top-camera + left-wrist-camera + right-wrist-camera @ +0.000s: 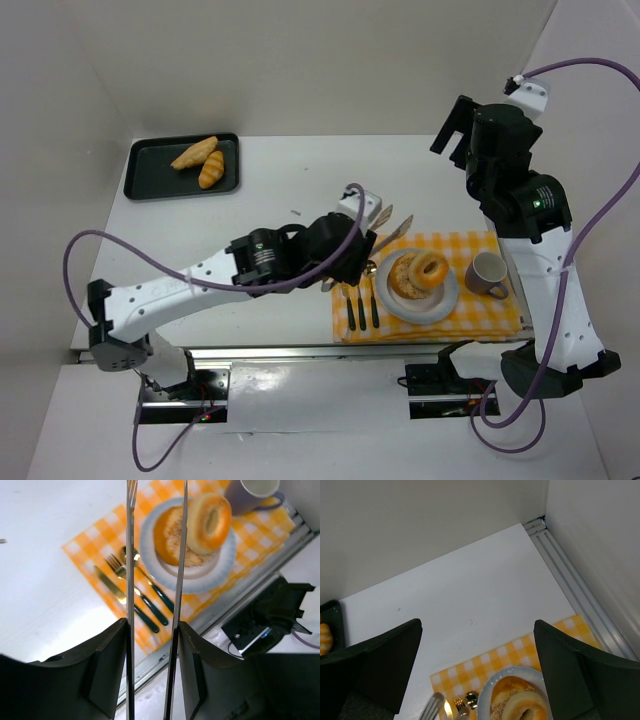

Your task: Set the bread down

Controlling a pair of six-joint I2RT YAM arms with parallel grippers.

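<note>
Two breads lie on the white plate (446,303) (220,572): a ring-shaped one (431,268) (209,522) leans on a crumbed round one (403,277) (167,532). My left gripper (358,247) (152,630) is shut on metal tongs (392,228) (131,555). Their two blades stand apart with nothing between them, their tips just left of the plate and above it. Two more breads (195,152) (211,169) lie on the black tray (150,180) at the far left. My right gripper (452,130) (477,630) hangs open and empty, high over the far right.
The plate sits on a yellow checked placemat (490,320) (100,550) at the front right. On it also are a mug (487,272) (252,492) and dark-handled cutlery (360,305) (142,602). The table's metal front rail (300,352) runs just below the mat.
</note>
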